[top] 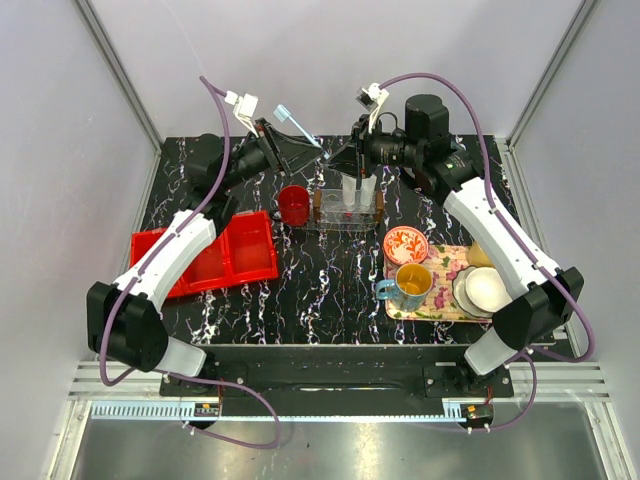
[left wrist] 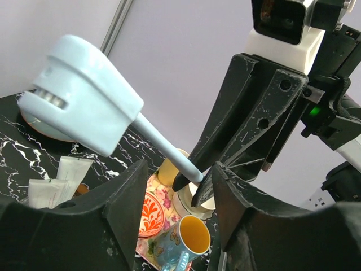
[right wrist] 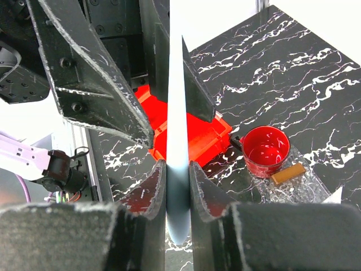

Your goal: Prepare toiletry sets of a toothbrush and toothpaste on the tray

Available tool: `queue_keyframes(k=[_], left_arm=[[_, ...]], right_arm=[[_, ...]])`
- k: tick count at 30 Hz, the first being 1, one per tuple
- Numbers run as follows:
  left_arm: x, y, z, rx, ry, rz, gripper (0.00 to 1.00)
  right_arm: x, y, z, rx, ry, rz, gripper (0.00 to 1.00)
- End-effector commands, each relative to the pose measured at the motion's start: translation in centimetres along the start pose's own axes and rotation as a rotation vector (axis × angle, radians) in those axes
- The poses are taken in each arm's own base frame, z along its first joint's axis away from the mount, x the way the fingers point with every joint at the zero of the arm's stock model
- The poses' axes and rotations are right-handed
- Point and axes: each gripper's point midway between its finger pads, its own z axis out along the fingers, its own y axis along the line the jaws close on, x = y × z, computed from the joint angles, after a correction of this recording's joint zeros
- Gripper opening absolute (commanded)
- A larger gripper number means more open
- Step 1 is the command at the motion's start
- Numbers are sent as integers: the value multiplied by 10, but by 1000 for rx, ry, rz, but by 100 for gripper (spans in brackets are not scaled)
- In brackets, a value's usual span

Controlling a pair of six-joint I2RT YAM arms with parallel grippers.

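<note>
We hold the toothbrush in the air, above the tray and to its left in the top view. Its handle is clenched between the fingers of our right gripper. Our left gripper is released, its jaws standing wide on either side of the handle, near its tail end.

The risk, as we judge it, lies in lowering a long thin thing held near its tail end. It can pivot in the pinch, and the head can catch a left finger if that arm is not drawn clear first. A tilted brush could also knock the two toothpaste tubes that appear to be on the tray, or land half off its rim.

The red cup sits just left of the tray, close under the way down. The red bin is farther left. The floral tray of crockery lies right of the tray and nearer our bases, apart from the path
</note>
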Motion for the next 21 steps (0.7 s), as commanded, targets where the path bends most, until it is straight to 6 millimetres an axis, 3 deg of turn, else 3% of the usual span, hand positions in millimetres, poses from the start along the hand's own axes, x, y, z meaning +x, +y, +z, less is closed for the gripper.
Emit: queue_keyframes(k=[1,8,21], left_arm=[[-14,-9,2,43,-57,31,51],[-13,-15,2,69,-45,46,36],[-3,-29,8,122,-6,68,18]], right_arm=[[-22,21,-9,-47,-61,-50,0],[-22,21,-10,-46,-63,-54,0],[-19,22,-10,-50,-61,-56,0]])
